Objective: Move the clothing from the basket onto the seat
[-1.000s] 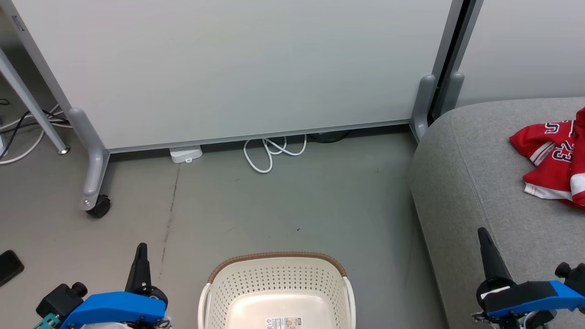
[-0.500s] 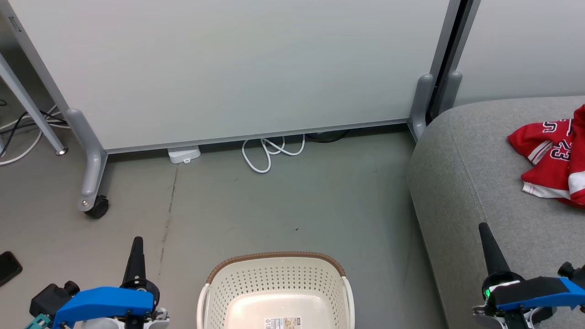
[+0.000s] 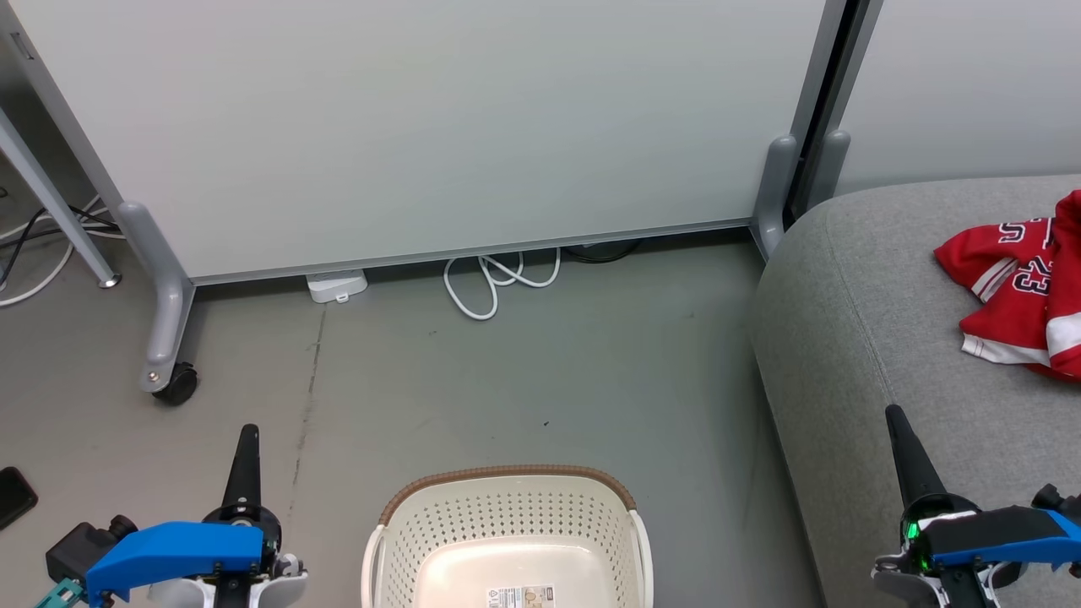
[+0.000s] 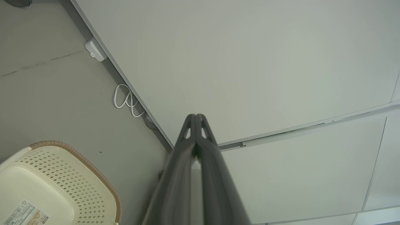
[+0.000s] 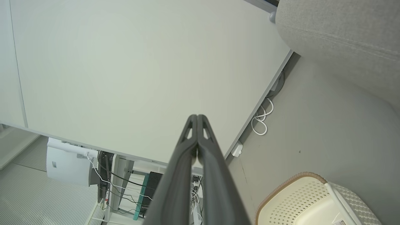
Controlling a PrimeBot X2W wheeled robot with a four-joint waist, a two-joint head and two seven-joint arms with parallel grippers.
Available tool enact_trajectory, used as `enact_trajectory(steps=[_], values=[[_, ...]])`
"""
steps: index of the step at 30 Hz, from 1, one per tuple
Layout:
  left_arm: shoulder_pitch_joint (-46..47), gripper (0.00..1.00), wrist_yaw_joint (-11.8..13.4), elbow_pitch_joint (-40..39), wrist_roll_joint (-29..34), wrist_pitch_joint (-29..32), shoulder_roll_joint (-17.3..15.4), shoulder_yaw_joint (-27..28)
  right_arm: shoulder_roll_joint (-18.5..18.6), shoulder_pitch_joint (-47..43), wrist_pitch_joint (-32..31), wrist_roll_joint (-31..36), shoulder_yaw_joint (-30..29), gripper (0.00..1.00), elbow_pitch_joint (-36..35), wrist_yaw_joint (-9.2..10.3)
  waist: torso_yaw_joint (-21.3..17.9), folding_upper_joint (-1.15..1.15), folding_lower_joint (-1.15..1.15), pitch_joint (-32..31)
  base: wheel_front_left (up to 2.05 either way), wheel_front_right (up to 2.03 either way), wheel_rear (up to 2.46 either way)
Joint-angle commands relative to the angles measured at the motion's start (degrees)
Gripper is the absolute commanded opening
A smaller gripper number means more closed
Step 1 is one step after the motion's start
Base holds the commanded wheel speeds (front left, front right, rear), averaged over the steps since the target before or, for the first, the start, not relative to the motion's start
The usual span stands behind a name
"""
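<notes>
The red clothing [image 3: 1018, 291] with white trim and numbers lies crumpled on the grey seat [image 3: 861, 338] at the right edge of the head view. On the floor at bottom centre stands the cream basket [image 3: 507, 515] with its brown rim, nothing but a label inside; it also appears as basket [image 4: 62, 184] and basket [image 5: 300, 200] in the wrist views. My left gripper [image 3: 247, 435] is shut at the lower left, to the left of the basket, holding nothing. My right gripper [image 3: 893, 415] is shut over the seat's front part, holding nothing. Both gripper [image 4: 196, 116] and gripper [image 5: 197, 116] show fingers pressed together.
A pale partition panel [image 3: 422, 127] on castor feet [image 3: 173, 384] stands behind the floor area. A white cable loop [image 3: 494, 283] and a white adapter [image 3: 336, 285] lie at its base. A dark phone-like object [image 3: 13, 498] lies at the far left floor.
The whole head view has shifted slightly, so the camera moved. Both grippers sit a little higher in the picture; they stay shut.
</notes>
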State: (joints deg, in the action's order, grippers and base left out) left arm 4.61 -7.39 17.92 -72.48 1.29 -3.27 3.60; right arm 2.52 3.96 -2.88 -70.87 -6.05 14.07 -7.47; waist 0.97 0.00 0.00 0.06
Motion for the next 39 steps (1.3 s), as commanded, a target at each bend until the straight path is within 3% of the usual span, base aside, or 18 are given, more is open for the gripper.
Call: enact_trajectory(steps=[1,39], values=[[1.2,0.0,-0.1,-0.8,-1.8,0.5,-0.1,0.5,0.4,1.4,-0.3,-2.0,-0.2,0.0,-0.4,-0.03,0.0,0.0,0.0,0.0,0.0,0.0,0.0],[1.9,0.0,-0.2,-3.7,-18.0,4.9,0.4,2.8,0.5,2.4,-3.4,-19.6,-0.5,0.0,-0.1,-0.04,-0.8,0.0,0.0,0.1,0.0,0.0,0.0]])
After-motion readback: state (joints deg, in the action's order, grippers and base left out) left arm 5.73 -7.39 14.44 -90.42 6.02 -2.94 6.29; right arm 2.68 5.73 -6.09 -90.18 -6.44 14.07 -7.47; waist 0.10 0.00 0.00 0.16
